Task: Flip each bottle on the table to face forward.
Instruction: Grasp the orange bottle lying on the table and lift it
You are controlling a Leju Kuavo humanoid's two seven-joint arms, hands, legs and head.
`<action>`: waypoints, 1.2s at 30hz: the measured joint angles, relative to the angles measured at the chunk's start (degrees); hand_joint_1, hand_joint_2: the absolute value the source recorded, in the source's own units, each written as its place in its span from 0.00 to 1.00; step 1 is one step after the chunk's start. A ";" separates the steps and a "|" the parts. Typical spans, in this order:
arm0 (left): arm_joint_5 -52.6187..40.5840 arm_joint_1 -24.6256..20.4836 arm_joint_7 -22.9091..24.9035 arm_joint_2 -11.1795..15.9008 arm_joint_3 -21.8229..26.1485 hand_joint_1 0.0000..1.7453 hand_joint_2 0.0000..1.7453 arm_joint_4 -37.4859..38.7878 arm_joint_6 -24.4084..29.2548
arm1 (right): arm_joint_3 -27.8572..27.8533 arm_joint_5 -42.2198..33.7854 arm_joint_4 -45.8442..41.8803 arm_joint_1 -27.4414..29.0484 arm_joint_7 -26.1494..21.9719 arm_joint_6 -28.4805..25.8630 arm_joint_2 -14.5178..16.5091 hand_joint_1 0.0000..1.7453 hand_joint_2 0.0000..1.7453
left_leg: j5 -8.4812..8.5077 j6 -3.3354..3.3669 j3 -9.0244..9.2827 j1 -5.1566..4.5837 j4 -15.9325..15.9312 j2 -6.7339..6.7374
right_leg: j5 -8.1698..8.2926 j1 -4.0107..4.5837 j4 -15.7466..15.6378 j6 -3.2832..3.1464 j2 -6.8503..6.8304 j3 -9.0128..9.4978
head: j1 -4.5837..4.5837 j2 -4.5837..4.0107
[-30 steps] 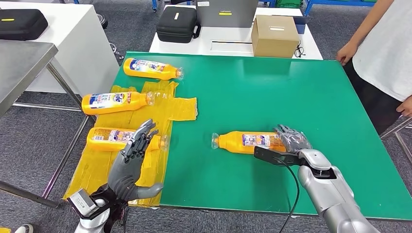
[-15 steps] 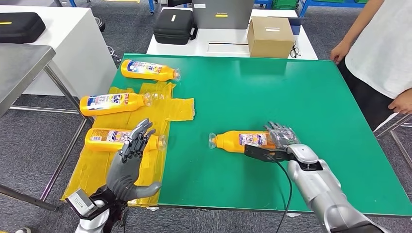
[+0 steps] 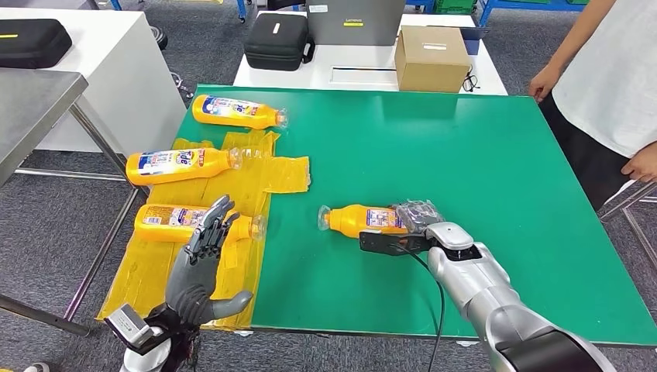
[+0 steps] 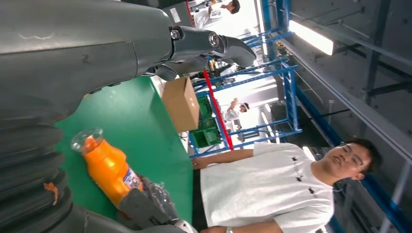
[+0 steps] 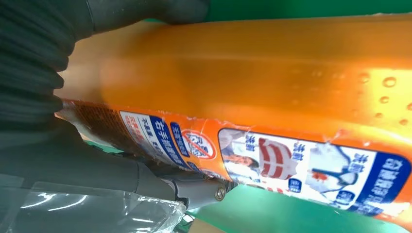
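Right hand (image 3: 418, 218) grips the base of the orange detergent bottle (image 3: 360, 220) lying at lower centre of the green table (image 3: 480, 155), left hand (image 3: 203, 252) spread idle; next comes rolling its label forward.

Little lettering is showing clearly enough to read.
The bottle (image 3: 180, 165) second from the far end of the desk is showing blue letters on its label that look like "ide". The label on the bottle in the right hand (image 5: 311, 126) is carrying a red crossed-out circle sign and blue blocks of Chinese print too blurred to read. The labels on the other bottles are coming out too small.
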 joint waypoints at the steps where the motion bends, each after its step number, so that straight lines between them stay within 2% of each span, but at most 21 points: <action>1: -0.25 0.23 0.00 -0.04 0.21 0.00 1.00 0.00 -0.05 | 0.01 -0.27 0.15 -0.08 -0.20 -0.25 0.07 1.00 1.00 | 0.00 0.00 -0.02 0.00 0.00 -0.02 | 0.00 0.00 0.00 0.00 0.00 -0.01 | 0.00 0.00; 12: -0.96 1.05 0.00 -0.27 1.10 0.00 1.00 -0.03 -0.31 | 0.01 -1.19 0.43 -0.12 -0.56 -1.67 0.11 1.00 1.00 | 0.00 0.00 -0.09 0.00 0.00 -0.05 | -0.01 0.00 0.00 0.01 -0.02 -0.06 | 0.01 0.00; 19: -2.36 3.26 0.00 -1.50 2.95 0.00 1.00 -1.45 -0.25 | -1.64 -6.38 -2.28 2.15 -2.98 -7.68 -0.19 1.00 1.00 | 0.01 0.00 -0.41 -0.01 0.01 -0.14 | 0.00 0.00 0.01 0.01 -0.05 -0.35 | 0.00 0.00; 22: -2.16 3.64 -0.01 -1.51 3.05 0.00 1.00 -1.64 0.15 | -3.70 -10.69 -7.87 4.97 -6.11 -8.50 -0.59 1.00 1.00 | 0.01 0.00 -0.48 0.00 0.02 -0.23 | -0.03 0.00 0.01 0.04 -0.13 -0.40 | 0.00 0.00; 26: -2.18 4.38 0.00 -1.82 3.05 0.00 1.00 -2.04 0.26 | -7.11 -15.76 -20.23 11.67 -8.70 -6.35 -1.58 1.00 1.00 | 0.00 0.00 -0.56 0.00 0.02 -0.36 | -0.09 -0.01 0.00 0.07 -0.33 -0.43 | -0.01 0.00; 32: -2.31 4.72 0.00 -2.77 3.16 0.00 1.00 -2.44 0.12 | -11.22 -18.40 -36.19 23.03 -10.81 -4.68 -3.01 1.00 1.00 | -0.02 0.01 -0.83 -0.01 0.02 -0.64 | -0.15 -0.04 0.00 0.11 -0.48 -0.61 | 0.01 0.00; 36: -2.12 3.32 -0.01 -2.92 3.88 0.00 1.00 -1.74 0.21 | -13.29 -19.38 -42.53 27.43 -11.77 -4.24 -3.28 1.00 1.00 | -0.02 0.01 -0.85 -0.01 0.02 -0.65 | -0.15 -0.03 -0.01 0.12 -0.48 -0.65 | 0.01 0.00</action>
